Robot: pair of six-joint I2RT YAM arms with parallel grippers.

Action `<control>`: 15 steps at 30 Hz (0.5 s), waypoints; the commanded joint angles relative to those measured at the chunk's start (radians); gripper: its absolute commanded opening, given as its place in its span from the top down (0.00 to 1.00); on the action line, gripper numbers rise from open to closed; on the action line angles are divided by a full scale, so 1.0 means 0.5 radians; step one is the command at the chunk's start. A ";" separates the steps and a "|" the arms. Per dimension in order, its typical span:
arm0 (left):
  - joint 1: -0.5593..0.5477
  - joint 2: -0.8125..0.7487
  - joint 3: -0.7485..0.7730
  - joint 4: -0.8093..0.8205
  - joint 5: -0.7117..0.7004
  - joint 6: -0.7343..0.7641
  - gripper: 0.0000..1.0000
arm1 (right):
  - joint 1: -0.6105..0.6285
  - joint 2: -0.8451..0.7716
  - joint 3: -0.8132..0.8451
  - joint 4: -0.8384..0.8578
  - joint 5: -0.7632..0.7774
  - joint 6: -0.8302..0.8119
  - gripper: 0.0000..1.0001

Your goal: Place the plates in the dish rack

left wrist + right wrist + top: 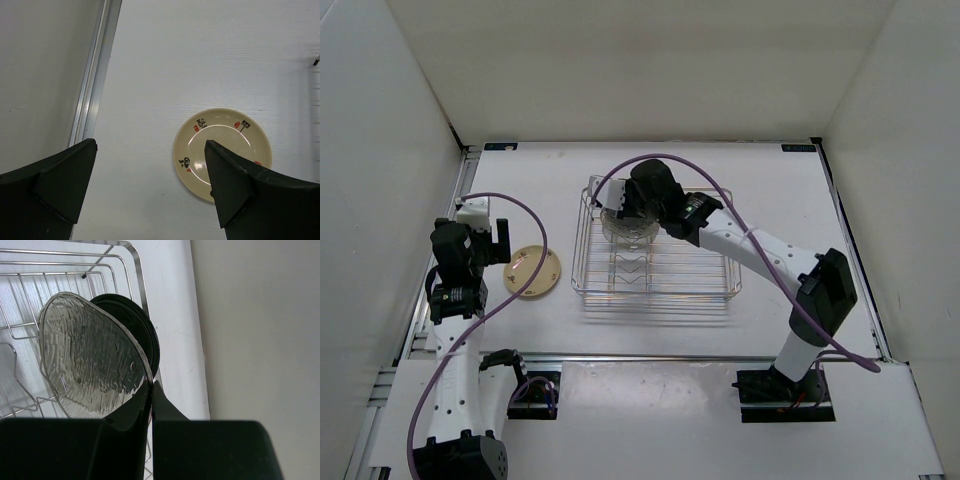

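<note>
The silver wire dish rack (730, 290) sits mid-table. My right gripper (152, 386) is shut on the rim of a translucent clear plate (90, 360), holding it on edge inside the rack's (120, 270) far-left end. A glossy black plate (147, 335) stands upright just behind it. In the top view the right gripper (625, 215) and the clear plate (628, 230) are over the rack's back left. A cream plate (533, 272) with small red and black marks lies flat left of the rack. My left gripper (150, 145) hangs open above the table, with the cream plate (220, 135) under its right finger.
White walls close in the table on three sides. An aluminium rail (95, 75) runs along the table's left edge, close to the left gripper (485, 235). Purple cables loop over both arms.
</note>
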 commanded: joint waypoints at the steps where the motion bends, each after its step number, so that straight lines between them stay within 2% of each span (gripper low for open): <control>1: 0.011 -0.034 -0.010 0.000 0.036 -0.021 0.00 | -0.029 0.021 0.122 0.048 -0.027 0.032 1.00; 15: 0.011 -0.034 -0.010 0.000 0.036 -0.021 0.00 | -0.048 0.083 0.208 0.048 -0.064 0.032 1.00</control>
